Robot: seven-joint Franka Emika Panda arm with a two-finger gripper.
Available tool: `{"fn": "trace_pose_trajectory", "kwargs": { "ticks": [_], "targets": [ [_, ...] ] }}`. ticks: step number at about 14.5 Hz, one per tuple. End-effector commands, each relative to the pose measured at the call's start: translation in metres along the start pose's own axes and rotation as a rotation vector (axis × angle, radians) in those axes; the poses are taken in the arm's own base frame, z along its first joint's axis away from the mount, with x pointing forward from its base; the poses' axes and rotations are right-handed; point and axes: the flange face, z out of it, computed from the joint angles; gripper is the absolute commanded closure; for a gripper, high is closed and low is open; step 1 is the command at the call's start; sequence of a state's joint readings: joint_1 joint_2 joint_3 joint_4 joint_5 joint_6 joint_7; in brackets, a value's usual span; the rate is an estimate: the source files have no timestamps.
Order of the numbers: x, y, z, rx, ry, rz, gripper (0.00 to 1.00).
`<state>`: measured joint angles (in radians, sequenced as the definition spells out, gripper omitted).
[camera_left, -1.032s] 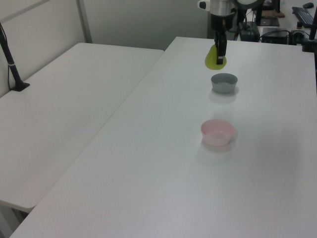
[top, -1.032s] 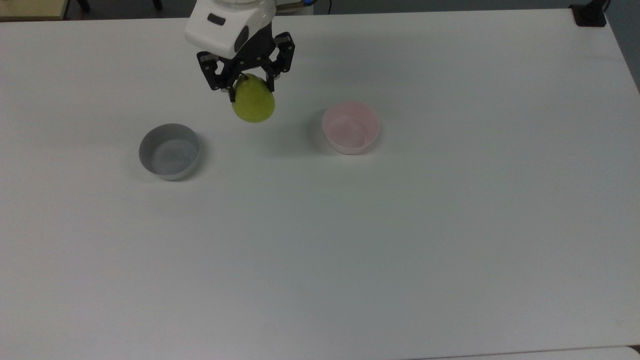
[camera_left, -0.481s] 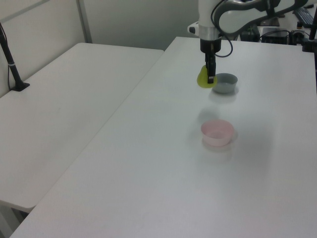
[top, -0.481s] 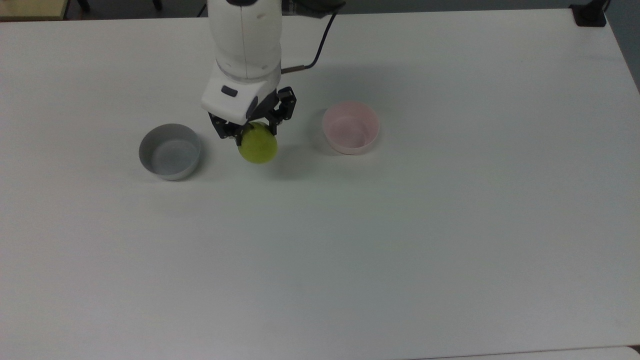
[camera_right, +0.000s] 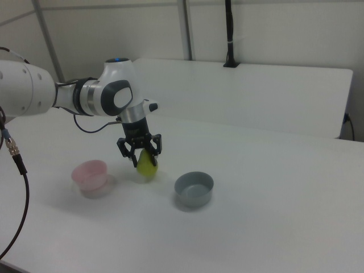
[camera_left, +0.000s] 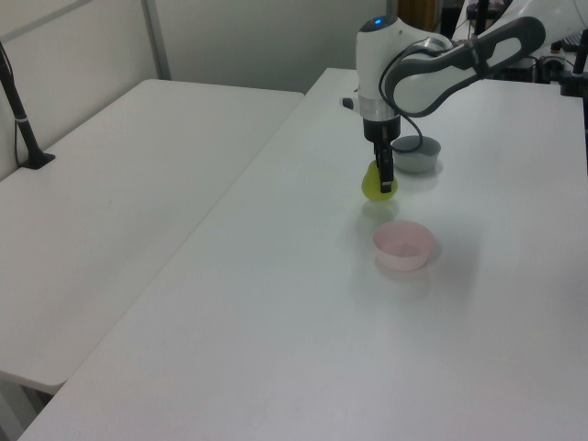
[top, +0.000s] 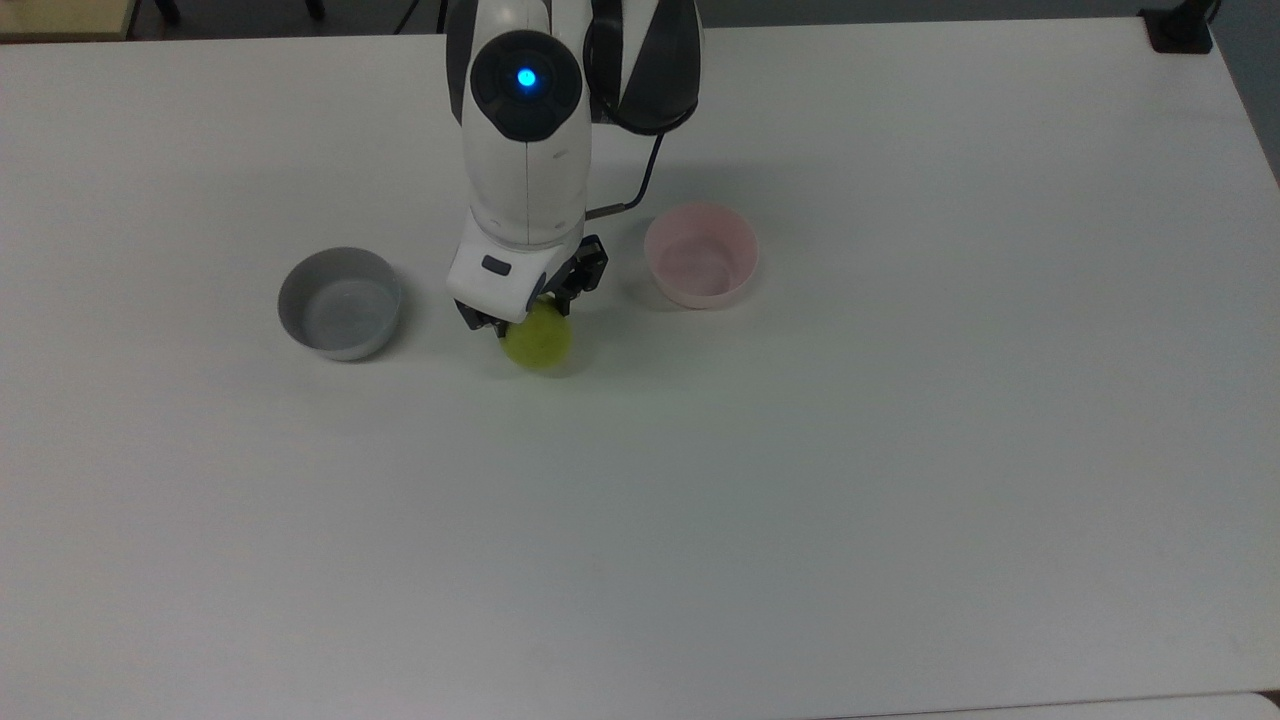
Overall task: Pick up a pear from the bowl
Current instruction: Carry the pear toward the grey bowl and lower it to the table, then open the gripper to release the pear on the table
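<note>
Though the task asks for a pear taken out of the bowl, the top view shows the pear (top: 539,340) already outside it, pinched near its top by the gripper (top: 530,312) and low over the table (top: 900,450), between the grey bowl (top: 340,302) and the pink bowl (top: 701,254), which holds nothing. So the pick itself looks done (my reading), and the next move likely calls for a steady hold or a gentle release. The left view adds height: the pear (camera_left: 378,181) hangs at the arm's tip just above the surface, though contact is hard to judge. The right view shows the dark fingers (camera_right: 154,144) straddling the pear (camera_right: 147,164) from both sides, the grey bowl (camera_right: 194,189) just beside it.
</note>
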<state>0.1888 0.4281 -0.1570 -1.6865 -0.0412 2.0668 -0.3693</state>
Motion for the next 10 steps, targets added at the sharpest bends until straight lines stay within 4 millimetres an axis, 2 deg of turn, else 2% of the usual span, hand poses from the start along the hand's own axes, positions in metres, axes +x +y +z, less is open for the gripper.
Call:
{"fn": "trace_pose_trajectory", "kwargs": {
  "ticks": [1, 2, 4, 5, 6, 7, 10],
  "targets": [
    [0.003, -0.011, 0.014, 0.007, 0.008, -0.018, 0.53],
    [0.003, -0.011, 0.014, 0.007, 0.008, -0.018, 0.47],
    [0.003, -0.010, 0.012, 0.007, 0.012, -0.014, 0.24],
    [0.002, -0.008, 0.010, 0.008, 0.012, 0.002, 0.00],
    [0.002, -0.009, 0.007, 0.007, 0.016, 0.013, 0.00],
    [-0.001, -0.006, -0.007, 0.003, 0.034, 0.027, 0.00],
    [-0.019, 0.001, -0.074, 0.001, 0.098, 0.193, 0.00]
  ]
}}
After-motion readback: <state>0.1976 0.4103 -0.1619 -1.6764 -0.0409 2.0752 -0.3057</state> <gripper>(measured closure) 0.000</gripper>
